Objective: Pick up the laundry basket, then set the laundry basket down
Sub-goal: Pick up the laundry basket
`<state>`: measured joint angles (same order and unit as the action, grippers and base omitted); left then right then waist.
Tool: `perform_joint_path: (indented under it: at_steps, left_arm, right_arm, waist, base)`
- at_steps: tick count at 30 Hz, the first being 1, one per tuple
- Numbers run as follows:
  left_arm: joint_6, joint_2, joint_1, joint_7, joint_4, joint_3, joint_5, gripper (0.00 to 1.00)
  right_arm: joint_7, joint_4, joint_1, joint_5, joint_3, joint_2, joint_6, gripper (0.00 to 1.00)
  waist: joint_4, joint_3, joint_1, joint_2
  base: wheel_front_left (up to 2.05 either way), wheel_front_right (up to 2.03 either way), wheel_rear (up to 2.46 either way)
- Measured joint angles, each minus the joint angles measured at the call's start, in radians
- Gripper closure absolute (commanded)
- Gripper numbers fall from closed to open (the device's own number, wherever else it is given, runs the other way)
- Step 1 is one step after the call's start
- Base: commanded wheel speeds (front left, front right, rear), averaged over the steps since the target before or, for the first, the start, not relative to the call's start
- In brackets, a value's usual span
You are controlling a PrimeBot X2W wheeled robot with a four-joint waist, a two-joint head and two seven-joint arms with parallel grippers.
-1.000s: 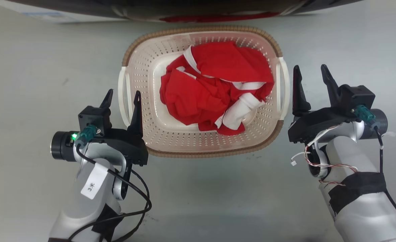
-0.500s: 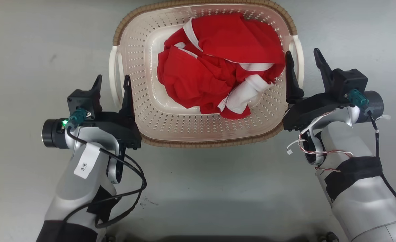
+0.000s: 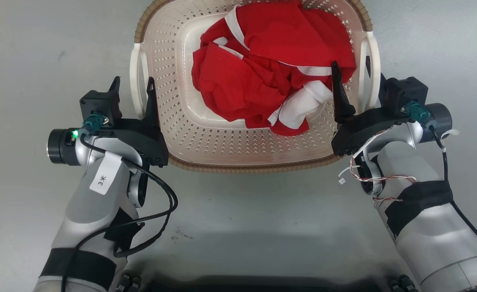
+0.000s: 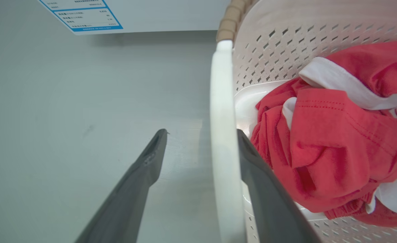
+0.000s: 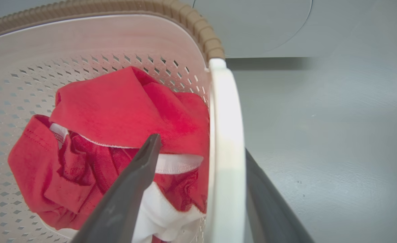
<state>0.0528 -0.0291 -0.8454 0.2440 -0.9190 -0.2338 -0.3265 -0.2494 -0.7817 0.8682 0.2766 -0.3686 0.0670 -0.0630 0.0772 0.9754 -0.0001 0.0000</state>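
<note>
Since a second ago both arms have advanced: left pincer [image 3: 132, 81] and right pincer [image 3: 351, 65], both spread, now straddle the white handles [image 3: 136, 89] of the laundry basket [image 3: 206, 142], which sits between them on the floor [image 3: 242, 211]. Neither has pinched yet, so closing looks like the next step.

Bright, even light; soft shadows; perhaps slight edge blur.

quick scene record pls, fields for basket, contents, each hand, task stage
basket: laundry basket, sitting on grey floor
contents: crumpled red and white clothes
left hand: open, fingers either side of left handle
right hand: open, fingers either side of right handle
stage: handles straddled, not yet gripped
</note>
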Motion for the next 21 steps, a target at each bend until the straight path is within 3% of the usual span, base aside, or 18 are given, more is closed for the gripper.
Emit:
perform_joint_path:
  at_steps: [7, 9, 10, 11, 12, 13, 14, 15, 21]
  left_arm:
    - [-0.010, 0.002, -0.020, 0.000, -0.041, -0.034, -0.039, 0.00]
    - [-0.012, 0.002, -0.026, 0.000, -0.048, -0.048, -0.047, 0.16]
    - [-0.019, 0.002, -0.029, 0.001, -0.051, -0.058, -0.052, 0.53]
    - [-0.019, 0.002, -0.030, 0.004, -0.054, -0.067, -0.053, 0.71]
    - [-0.019, 0.002, -0.030, 0.004, -0.059, -0.078, -0.057, 1.00]
    - [-0.024, 0.002, -0.030, 0.004, -0.062, -0.091, -0.062, 1.00]
    - [-0.027, 0.002, -0.030, 0.004, -0.066, -0.101, -0.066, 1.00]
    - [-0.027, 0.002, -0.030, 0.004, -0.066, -0.101, -0.066, 1.00]
    - [-0.017, -0.008, -0.025, 0.004, -0.075, -0.158, -0.126, 1.00]
  right_arm:
    - [0.000, -0.027, 0.026, 0.044, -0.040, 0.001, -0.023, 0.00]
    - [0.000, -0.035, 0.028, 0.055, -0.051, 0.001, -0.026, 0.00]
    - [0.000, -0.041, 0.028, 0.060, -0.058, 0.001, -0.032, 0.09]
    - [0.000, -0.047, 0.028, 0.065, -0.064, 0.001, -0.035, 0.24]
    - [0.000, -0.053, 0.028, 0.071, -0.070, 0.002, -0.036, 0.49]
    - [0.000, -0.059, 0.028, 0.080, -0.076, 0.002, -0.042, 0.60]
    - [0.000, -0.064, 0.028, 0.090, -0.081, 0.002, -0.045, 0.93]
    - [0.000, -0.064, 0.028, 0.090, -0.081, 0.002, -0.045, 1.00]
    - [0.000, -0.089, 0.028, 0.138, -0.117, 0.015, -0.060, 1.00]
  waist:
    - [0.006, -0.002, 0.0000, 0.0001]
    - [0.006, -0.004, 0.0000, 0.0001]
    - [0.006, -0.006, 0.0000, 0.0001]
    - [0.005, -0.009, 0.0000, 0.0001]
    - [0.005, -0.012, 0.0000, 0.0001]
    - [0.004, -0.016, 0.0000, 0.0001]
    - [0.003, -0.020, 0.0000, 0.0001]
    - [0.003, -0.020, 0.0000, 0.0001]
    - [-0.003, -0.049, 0.0000, 0.0001]
  base:
    - [0.00, 0.00, 0.00]
    - [0.00, 0.00, 0.00]
    - [0.00, 0.00, 0.00]
    - [0.00, 0.00, 0.00]
    - [0.00, 0.00, 0.00]
    - [0.00, 0.00, 0.00]
    - [0.00, 0.00, 0.00]
    - [0.00, 0.00, 0.00]
    - [0.00, 0.00, 0.00]
